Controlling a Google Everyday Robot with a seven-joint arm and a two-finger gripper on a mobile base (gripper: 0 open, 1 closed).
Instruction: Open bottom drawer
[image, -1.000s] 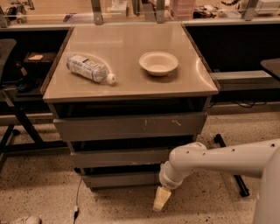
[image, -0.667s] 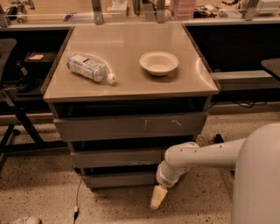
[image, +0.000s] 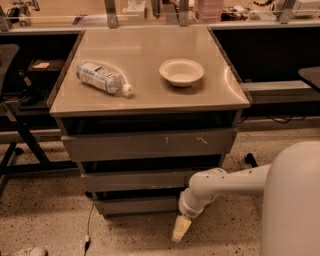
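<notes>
The grey metal cabinet has three drawer fronts under a tan top (image: 150, 97). The bottom drawer (image: 137, 205) is the lowest and smallest front, plain grey, and sits flush with the cabinet. My gripper (image: 181, 227) is a cream-coloured tip at the end of the white arm (image: 220, 182). It hangs just above the floor, in front of the bottom drawer's right end and slightly below it. The gripper holds nothing that I can see.
A plastic bottle (image: 102, 77) lies on its side on the cabinet top, and a white bowl (image: 181, 71) stands next to it. A dark chair or stand frame (image: 22, 135) is at the left. A cable (image: 89, 225) runs over the speckled floor.
The gripper has shifted slightly left and down near the bottom drawer's right end. The arm's white body now fills more of the lower right. The drawers have not moved.
</notes>
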